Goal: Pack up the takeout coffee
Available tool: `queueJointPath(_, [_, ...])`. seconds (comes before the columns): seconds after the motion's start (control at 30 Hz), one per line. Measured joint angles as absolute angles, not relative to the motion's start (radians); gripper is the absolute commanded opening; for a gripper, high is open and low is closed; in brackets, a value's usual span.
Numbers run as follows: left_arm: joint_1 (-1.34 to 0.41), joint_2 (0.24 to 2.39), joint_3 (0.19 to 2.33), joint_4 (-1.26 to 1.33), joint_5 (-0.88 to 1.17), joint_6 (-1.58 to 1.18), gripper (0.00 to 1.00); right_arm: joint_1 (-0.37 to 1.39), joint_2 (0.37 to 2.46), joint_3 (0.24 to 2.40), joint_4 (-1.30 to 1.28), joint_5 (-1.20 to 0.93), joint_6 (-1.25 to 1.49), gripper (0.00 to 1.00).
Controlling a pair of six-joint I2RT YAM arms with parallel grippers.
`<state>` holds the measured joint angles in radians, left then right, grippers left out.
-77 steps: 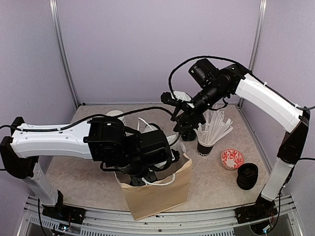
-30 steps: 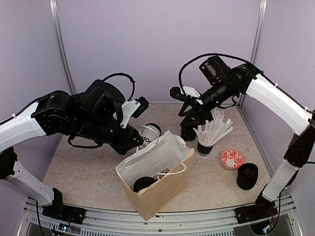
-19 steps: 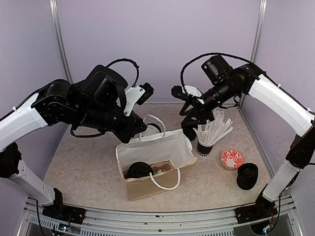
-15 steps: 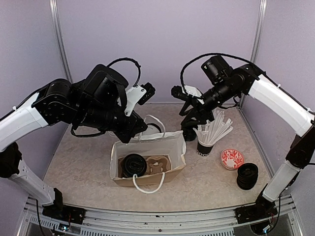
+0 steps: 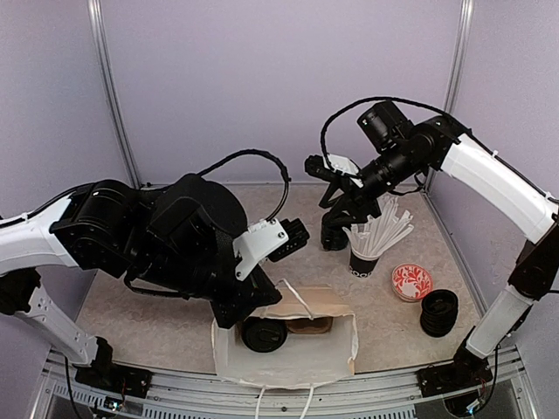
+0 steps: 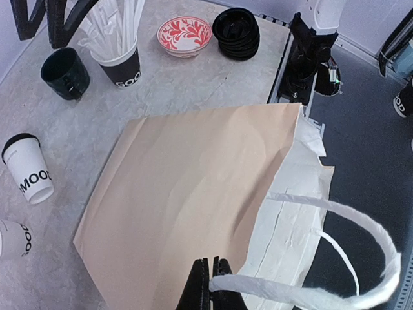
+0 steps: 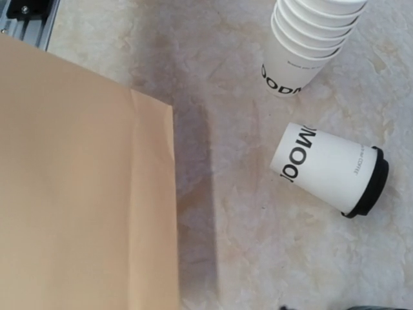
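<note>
A brown paper bag [image 5: 307, 301] lies tipped over at the table's near edge, its white-lined mouth toward the rail. Inside it a black cup lid [image 5: 262, 334] sits beside a brown tray [image 5: 307, 325]. My left gripper [image 6: 211, 284] is shut on the bag's white handle [image 6: 303, 294], above the bag's side [image 6: 187, 194]. Another takeout coffee [image 6: 29, 169], white with a black lid, lies on its side on the table beyond the bag; the right wrist view shows this cup [image 7: 329, 169] too. My right gripper [image 5: 336, 214] hangs open and empty above the far table.
A black cup [image 6: 64, 72], a cup of white sticks [image 6: 119, 55], a red patterned dish [image 6: 184, 33] and a stack of black lids [image 6: 235, 42] stand at the right. A stack of white lidless cups [image 7: 310, 45] is behind the bag. The bag's mouth overhangs the front rail [image 5: 175, 384].
The left arm has swung up with the handle, and the bag has tipped from upright onto its side at the near edge. The right arm has stayed put.
</note>
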<state>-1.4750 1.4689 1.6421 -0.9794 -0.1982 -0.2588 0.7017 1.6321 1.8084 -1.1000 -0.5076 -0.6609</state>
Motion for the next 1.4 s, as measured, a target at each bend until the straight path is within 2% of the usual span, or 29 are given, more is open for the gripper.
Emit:
queueJointPath(0.4, [-1.467, 1.414, 1.607, -1.001, -0.250, -0.336, 0.00, 0.701, 1.631, 1.805, -1.101, -0.543, -0.661, 0.48])
queueJointPath(0.83, [-1.267, 1.321, 1.611, -1.116, -0.304, -0.469, 0.00, 0.708, 1.660, 1.824, -1.112, -0.585, -0.672, 0.48])
queueJointPath(1.4, [-1.243, 1.347, 1.634, -1.135, -0.303, -0.447, 0.00, 0.796, 1.675, 1.737, -1.177, -0.650, -0.758, 0.51])
